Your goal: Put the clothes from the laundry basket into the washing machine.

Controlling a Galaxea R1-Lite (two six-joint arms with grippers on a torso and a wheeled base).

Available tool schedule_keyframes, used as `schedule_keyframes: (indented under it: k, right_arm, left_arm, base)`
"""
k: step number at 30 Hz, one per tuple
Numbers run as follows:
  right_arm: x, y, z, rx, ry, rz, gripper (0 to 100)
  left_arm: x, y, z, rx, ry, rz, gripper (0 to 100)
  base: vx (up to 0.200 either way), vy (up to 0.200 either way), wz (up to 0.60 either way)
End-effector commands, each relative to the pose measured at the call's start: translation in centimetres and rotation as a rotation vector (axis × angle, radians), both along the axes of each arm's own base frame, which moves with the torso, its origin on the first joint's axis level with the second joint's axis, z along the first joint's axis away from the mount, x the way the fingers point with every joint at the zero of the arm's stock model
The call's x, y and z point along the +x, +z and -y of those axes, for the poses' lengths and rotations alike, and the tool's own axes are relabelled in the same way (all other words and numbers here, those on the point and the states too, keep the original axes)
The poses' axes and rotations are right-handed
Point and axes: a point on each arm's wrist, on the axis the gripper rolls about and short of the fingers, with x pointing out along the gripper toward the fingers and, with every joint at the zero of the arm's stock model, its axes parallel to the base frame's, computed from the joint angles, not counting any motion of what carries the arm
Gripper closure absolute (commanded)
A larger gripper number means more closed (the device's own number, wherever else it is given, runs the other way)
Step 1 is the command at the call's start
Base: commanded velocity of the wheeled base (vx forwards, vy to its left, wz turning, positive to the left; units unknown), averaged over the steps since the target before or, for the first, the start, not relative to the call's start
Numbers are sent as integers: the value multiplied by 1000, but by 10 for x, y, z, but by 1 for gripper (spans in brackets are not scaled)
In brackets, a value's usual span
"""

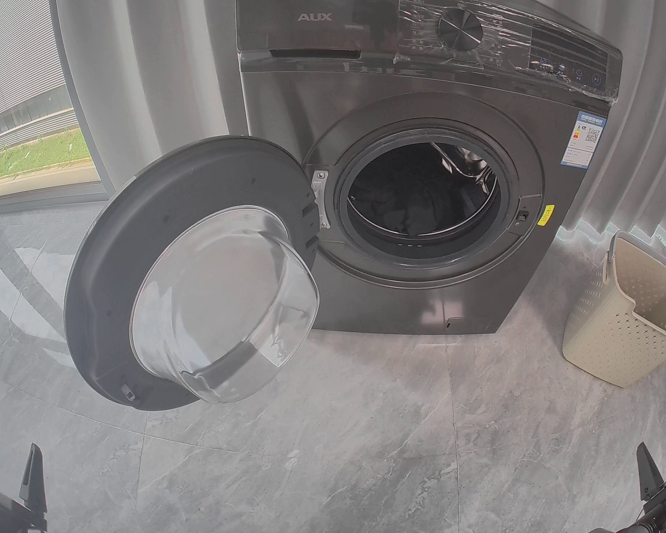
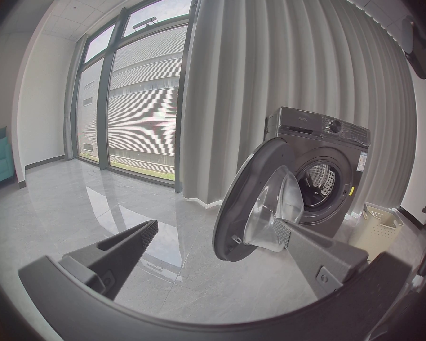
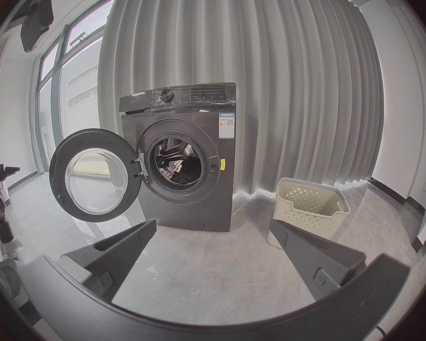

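Well, the left gripper [image 1: 11, 454] stood wide open, empty. Dark clothes [image 3: 190, 170] seemed to lie inside the open washing machine [image 1: 451, 294]. The laundry basket [image 1: 607, 334] near it looked empty. I think the right gripper [image 1: 662, 438], also open and empty, should check its bottom first.

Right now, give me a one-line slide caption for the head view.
Washing machine with door swung open, laundry basket beside it on the right, left pincer and right pincer open, low in front.
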Motion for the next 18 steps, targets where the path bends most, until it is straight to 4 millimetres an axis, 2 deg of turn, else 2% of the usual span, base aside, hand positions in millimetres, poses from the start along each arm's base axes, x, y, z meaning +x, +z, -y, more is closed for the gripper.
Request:
schedule_keyframes:
  k: [1,2,3,4,5,7,12,13,14,17,18]
  right_arm:
    - [0,-5,0,-3,0,-1,0]
    - [0,-5,0,-4,1,-1,0]
    - [0,-5,0,-4,0,-1,0]
    - [0,-5,0,-4,0,-1,0]
    - [0,-5,0,-3,0,-1,0]
    - [0,-5,0,0,0,-1,0]
    - [0,-5,0,-1,0,-1,0]
    - [0,-5,0,-1,0,-1,0]
    - [0,-5,0,-1,0,-1,0]
    - [0,-5,0,-1,0,-1,0]
    - [0,-5,0,-1,0,-1,0]
  left_arm:
    - [-6,18,1,7,-50,67,0]
    - [-6,20,2,7,-54,67,0]
    - [-10,46,3,16,-114,92,0]
    - [-9,47,3,16,-117,90,0]
    - [-3,64,4,25,-150,53,0]
    - [7,80,4,40,-179,13,0]
    - [34,104,6,57,-269,-68,0]
    - [34,104,6,57,-269,-68,0]
    - [47,111,6,55,-291,-100,0]
    - [66,120,7,54,-307,-112,0]
    - [81,127,7,54,-307,-112,0]
  base:
    - [0,0,0]
    - [0,0,0]
    - [0,0,0]
    - [0,0,0]
    - [0,0,0]
    - [0,0,0]
    - [0,0,0]
    - [0,0,0]
    - [0,0,0]
    - [0,0,0]
    - [0,0,0]
